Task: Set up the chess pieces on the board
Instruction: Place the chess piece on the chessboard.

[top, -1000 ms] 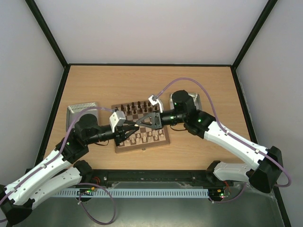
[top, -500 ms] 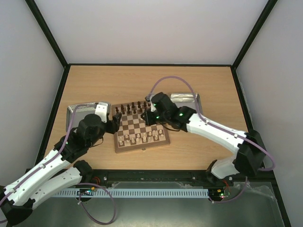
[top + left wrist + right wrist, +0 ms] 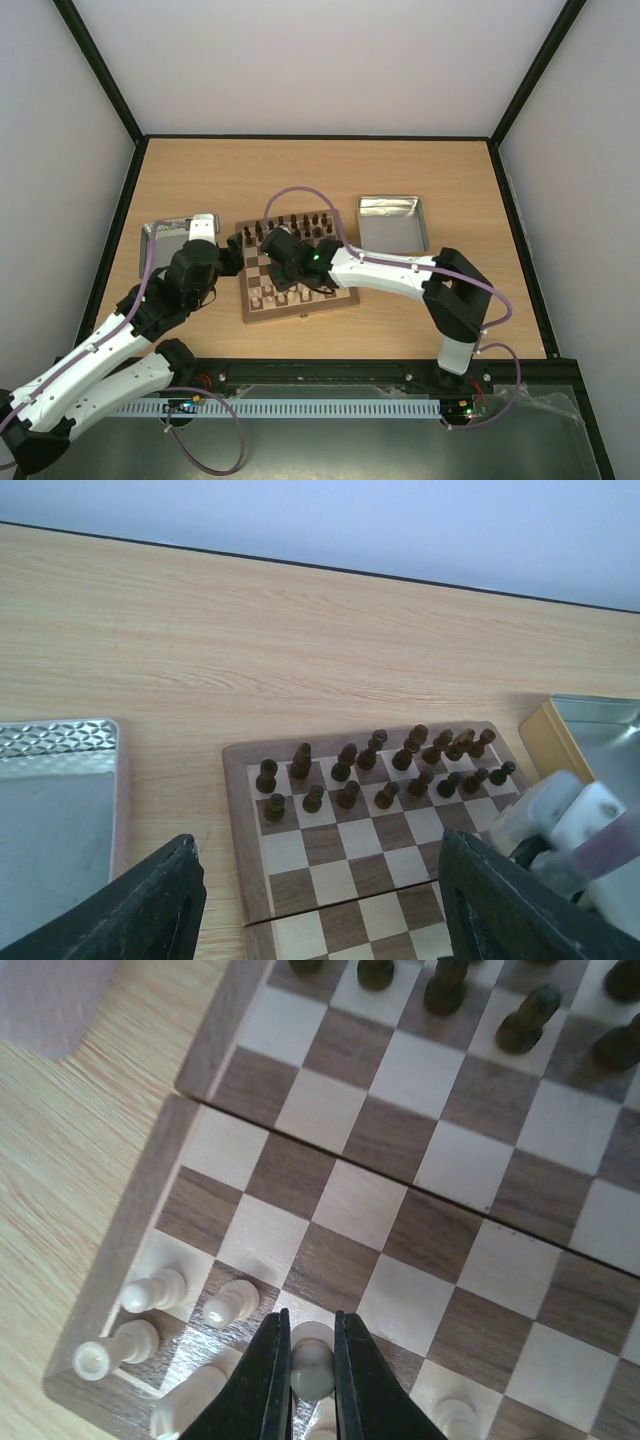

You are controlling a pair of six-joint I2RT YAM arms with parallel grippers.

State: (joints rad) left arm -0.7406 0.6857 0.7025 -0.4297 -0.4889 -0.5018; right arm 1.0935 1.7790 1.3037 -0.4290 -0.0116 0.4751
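Note:
The board [image 3: 300, 311] lies mid-table, with dark chessmen [image 3: 380, 765] in two rows along its far side. Pale chess pieces [image 3: 155, 1288] stand in the near-left corner. My right gripper [image 3: 312, 1360] is shut on a pale pawn [image 3: 313, 1370], held upright low over a cream square in the second row from the near edge, next to another pale pawn [image 3: 232, 1300]. In the top view the right gripper [image 3: 280, 288] is over the board's near left. My left gripper [image 3: 235, 258] hovers open at the board's left edge; its dark fingers [image 3: 150, 910] frame bare squares [image 3: 330, 845] and hold nothing.
One metal tin [image 3: 165, 235] sits left of the board, close under my left arm. A second tin [image 3: 392, 220] sits to the board's right. The right arm's white wrist [image 3: 580, 825] reaches across the board beside my left gripper.
My left gripper has opened and drawn back from the board's middle to its left edge. My right gripper has swept leftward across the board to the near-left squares, staying shut.

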